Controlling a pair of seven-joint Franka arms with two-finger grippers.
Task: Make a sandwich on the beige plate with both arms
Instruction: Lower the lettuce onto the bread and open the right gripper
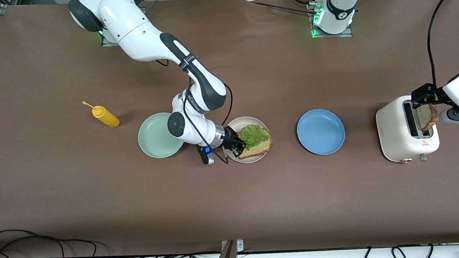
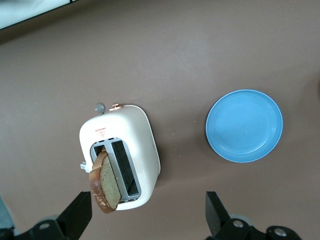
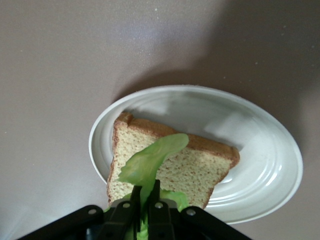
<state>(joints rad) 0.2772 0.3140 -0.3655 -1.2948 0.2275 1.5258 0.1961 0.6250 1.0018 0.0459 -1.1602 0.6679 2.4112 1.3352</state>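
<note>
One slice of tan bread (image 1: 261, 147) (image 3: 195, 172) lies on the beige plate (image 1: 234, 125) (image 3: 280, 150). My right gripper (image 1: 240, 146) (image 3: 145, 197) hangs low over the plate's edge, shut on a ruffled green lettuce leaf (image 1: 255, 134) (image 3: 150, 160) that drapes over this slice. A second bread slice (image 1: 428, 117) (image 2: 105, 181) leans out of a slot in the white toaster (image 1: 397, 134) (image 2: 137, 145) at the left arm's end of the table. My left gripper (image 1: 435, 106) (image 2: 147, 218) is over the toaster, open wide, with that slice well below the fingers (image 2: 77, 216).
A blue plate (image 1: 320, 131) (image 2: 245, 125) sits between the beige plate and the toaster. A mint green plate (image 1: 154, 141) lies beside the beige plate, partly under the right arm. A yellow squeeze bottle (image 1: 106, 117) lies toward the right arm's end.
</note>
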